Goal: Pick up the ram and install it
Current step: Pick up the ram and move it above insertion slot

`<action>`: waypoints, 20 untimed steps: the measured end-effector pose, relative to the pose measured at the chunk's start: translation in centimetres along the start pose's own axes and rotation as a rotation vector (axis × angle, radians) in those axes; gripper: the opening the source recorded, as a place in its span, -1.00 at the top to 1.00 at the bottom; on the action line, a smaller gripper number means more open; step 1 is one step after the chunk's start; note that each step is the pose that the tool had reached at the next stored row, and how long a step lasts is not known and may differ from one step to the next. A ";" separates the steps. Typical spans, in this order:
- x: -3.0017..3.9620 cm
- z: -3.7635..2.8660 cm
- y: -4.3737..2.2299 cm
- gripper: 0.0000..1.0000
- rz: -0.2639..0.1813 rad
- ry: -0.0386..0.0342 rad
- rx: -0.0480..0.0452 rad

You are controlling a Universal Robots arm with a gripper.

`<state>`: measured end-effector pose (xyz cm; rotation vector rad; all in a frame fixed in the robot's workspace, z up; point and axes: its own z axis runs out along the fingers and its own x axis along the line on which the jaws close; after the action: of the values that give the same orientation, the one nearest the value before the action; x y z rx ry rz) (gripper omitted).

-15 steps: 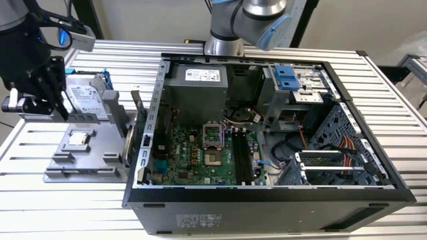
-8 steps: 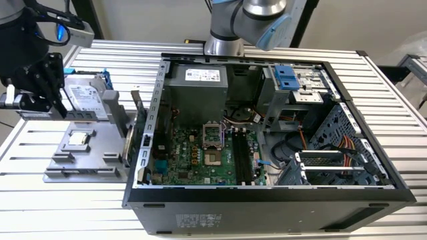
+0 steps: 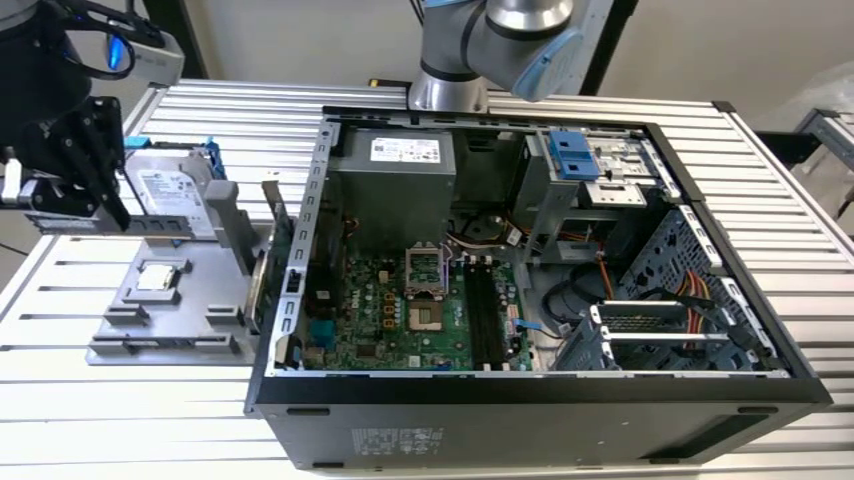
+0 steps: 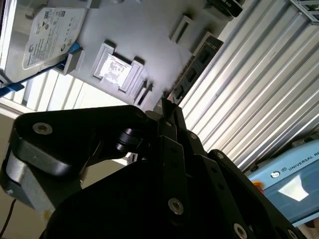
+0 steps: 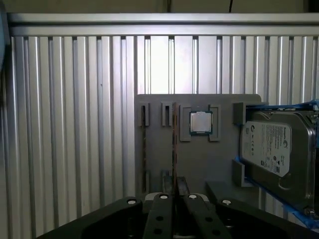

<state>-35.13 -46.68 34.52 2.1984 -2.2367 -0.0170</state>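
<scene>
Ram [image 4: 197, 67] stood on edge in the grey tray [image 4: 144, 30]; we held the end effector [image 4: 167, 105] above it, fingers closed on another stick.

Bright even light, glare on ribbed tabletop [image 4: 259, 74]

The exterior view looks down from high over the desk [image 3: 240, 110]. Both wrist views see the grey tray [image 5: 199, 159] close.

The arm [image 3: 514, 30] reaches across to the exterior view's left and holds its black gripper [image 5: 175, 183] up high. The two fingers [image 4: 174, 130] angle downward, tips closed on a ram stick.
</scene>
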 end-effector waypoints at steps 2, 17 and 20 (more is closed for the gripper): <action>0.00 -0.20 0.00 1.00 0.000 -0.0001 0.0001; 0.00 -1.33 0.01 1.00 0.000 0.0000 0.0000; 0.00 -1.51 0.02 1.00 0.000 -0.0001 0.0001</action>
<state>-35.13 -46.68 36.03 2.1985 -2.2368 -0.0170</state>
